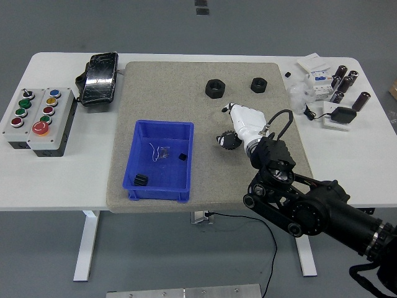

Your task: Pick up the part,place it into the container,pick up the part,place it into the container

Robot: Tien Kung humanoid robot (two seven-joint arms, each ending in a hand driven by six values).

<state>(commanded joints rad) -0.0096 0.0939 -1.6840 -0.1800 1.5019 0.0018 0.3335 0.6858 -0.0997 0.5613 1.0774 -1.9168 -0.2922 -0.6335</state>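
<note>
A rough, felt-like grey mat (205, 180) covers the smooth matt white tabletop (56, 180); the blue bin (139, 130) looks like glossy plastic, the gear (228, 141) dark metal.

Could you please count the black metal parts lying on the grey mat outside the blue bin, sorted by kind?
Hex nuts: 2, the larger hex nut and the smaller hex nut.
Gears: 1, the gear, under the right hand.
Total: 3.
</note>
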